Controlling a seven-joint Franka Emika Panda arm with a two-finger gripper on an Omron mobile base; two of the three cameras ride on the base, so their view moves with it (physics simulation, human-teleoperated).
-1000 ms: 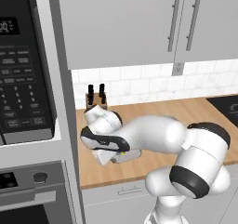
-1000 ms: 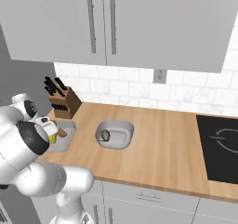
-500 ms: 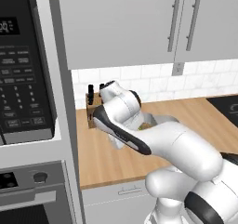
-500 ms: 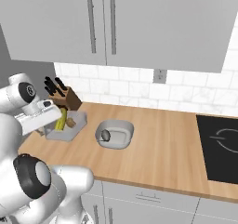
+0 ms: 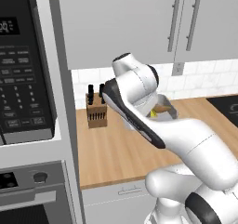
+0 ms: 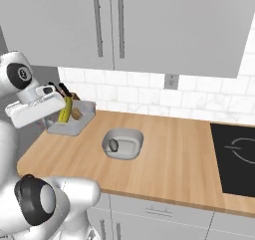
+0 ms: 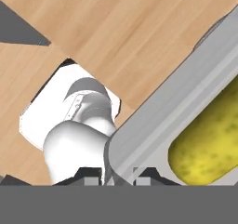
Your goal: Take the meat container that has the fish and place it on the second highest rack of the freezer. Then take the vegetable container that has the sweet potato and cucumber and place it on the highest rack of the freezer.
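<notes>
Taking the knife block [image 5: 96, 110] as the landmark: it stands at the back of the wooden counter [image 6: 169, 154], against the tiled wall, beside the tall oven column [image 5: 28, 102].

Just right of the knife block, one vegetable container [image 6: 73, 118] hangs lifted above the counter, tilted. Two vegetables lie in it: one cucumber [image 6: 64, 109], yellow-green, and one sweet potato [image 6: 76, 114], orange-brown, beside it. The gripper [image 7: 120, 174] is clenched on the container's rim: in the hand view the two dark fingertips [image 7: 91, 176] sit on either side of the grey wall, with the cucumber just inside.

Further right of the knife block, one meat container [image 6: 123, 143] rests on the counter, well apart from the lifted tray, holding one fish [image 6: 114, 145].

Farthest right lies one black cooktop [image 6: 234, 157]. Above the counter hang two cabinet doors [image 6: 149, 25] with two bar handles [image 6: 98, 16].
</notes>
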